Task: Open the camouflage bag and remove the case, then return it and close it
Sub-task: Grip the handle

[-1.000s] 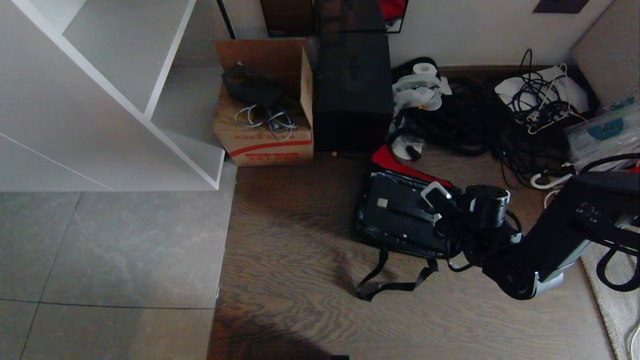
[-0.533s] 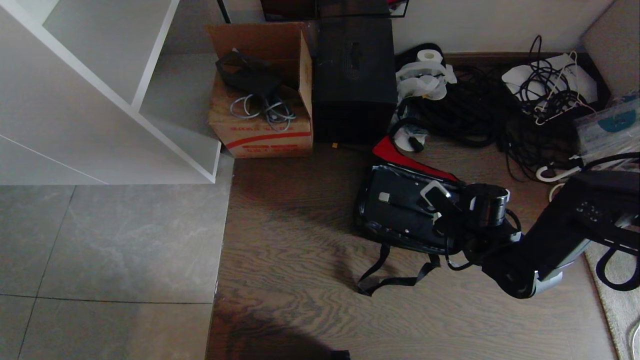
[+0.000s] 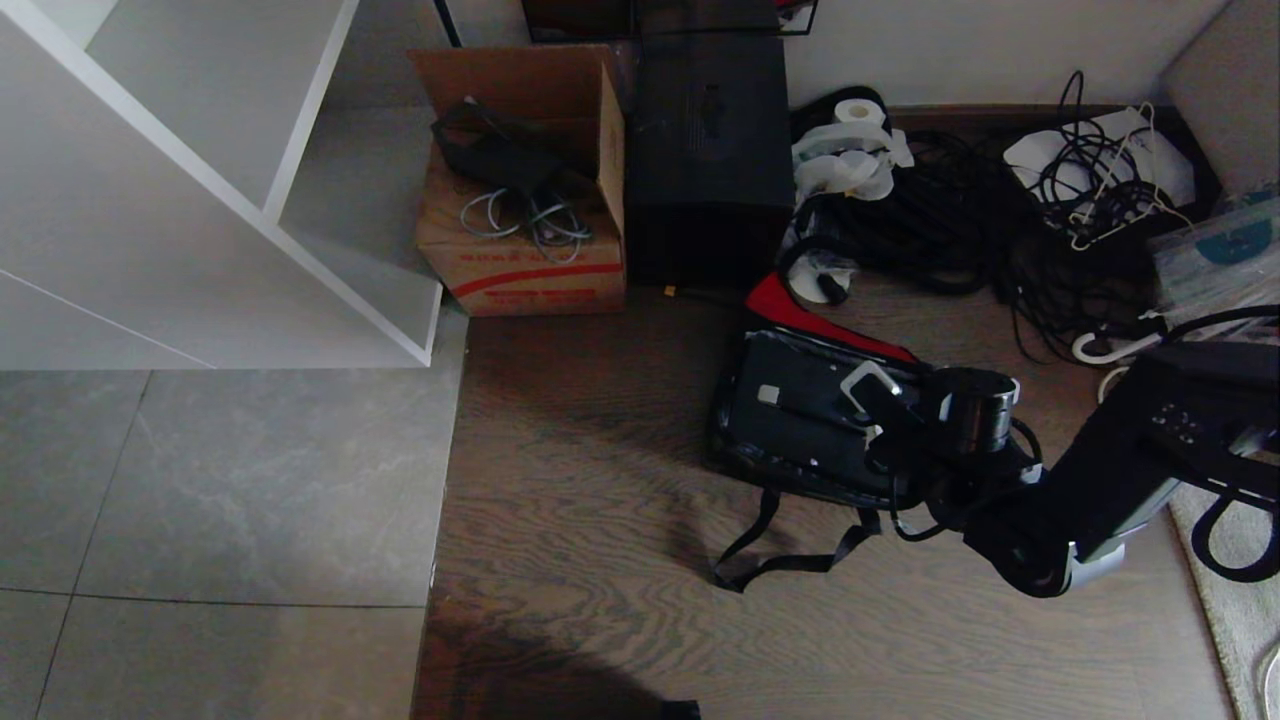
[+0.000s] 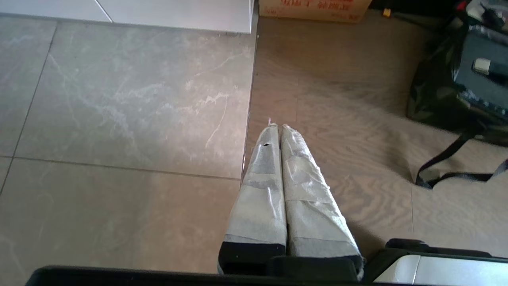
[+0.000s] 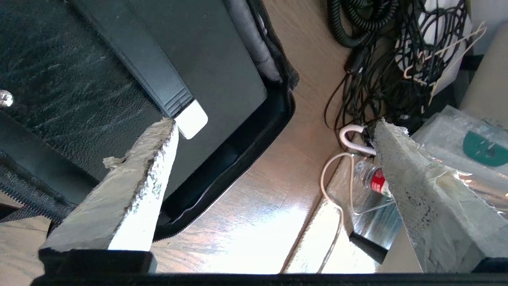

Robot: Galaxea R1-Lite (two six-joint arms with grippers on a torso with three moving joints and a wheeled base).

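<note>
Overhead, the camouflage bag (image 3: 735, 455) lay open on the wood floor, red lid panel (image 3: 800, 315) folded back, the case (image 3: 800, 420) seated inside. Right gripper (image 5: 274, 159) hung over the case's handle-mount end, fingers (image 5: 131, 174) spread wide, holding nothing; the arm hid the bag's right side. Left gripper (image 4: 278, 127) hung over bare floor, fingers pressed together. Camouflage pattern was barely legible in shadow.

We see the camouflage bag (image 3: 735, 455) in dark green and black with a red inner lid panel (image 3: 815, 322), the black case (image 3: 800, 420), and a brown carton (image 3: 525, 262) with red stripes.
</note>
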